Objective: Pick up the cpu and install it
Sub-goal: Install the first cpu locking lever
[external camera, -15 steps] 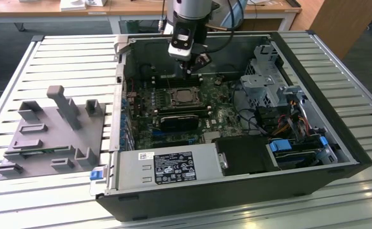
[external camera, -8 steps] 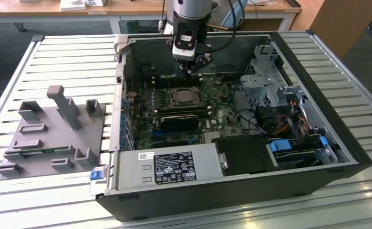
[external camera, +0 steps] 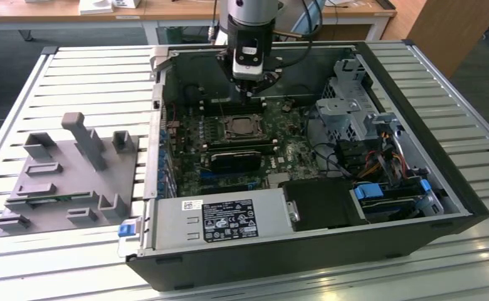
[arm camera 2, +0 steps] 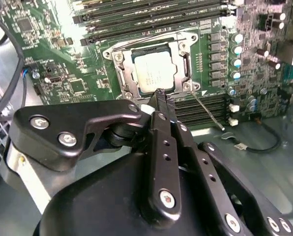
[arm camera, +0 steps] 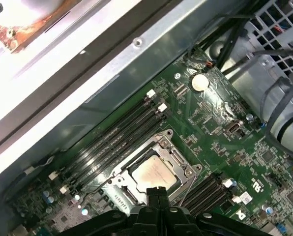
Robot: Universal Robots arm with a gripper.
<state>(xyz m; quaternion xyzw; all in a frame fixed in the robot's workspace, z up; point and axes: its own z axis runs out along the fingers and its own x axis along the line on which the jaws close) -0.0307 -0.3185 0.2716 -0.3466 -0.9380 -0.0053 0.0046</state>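
The cpu [arm camera 2: 154,73] has a pale silver top with a faint warm sheen, framed by a dull silver bracket [arm camera: 159,169]. The motherboard [external camera: 266,160] around it is dark green, dotted with small silver and blue parts. The end effector [arm camera 2: 162,98] is matte black with bright silver screws. The computer case [external camera: 311,251] is black. The fixture tray [external camera: 64,179] is plain grey. The worktop [external camera: 77,81] is white with a pattern of parallel slats.

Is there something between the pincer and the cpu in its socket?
No. In both wrist views the pincer hangs just off the edge of the cpu, which sits in the socket frame, with nothing between them.
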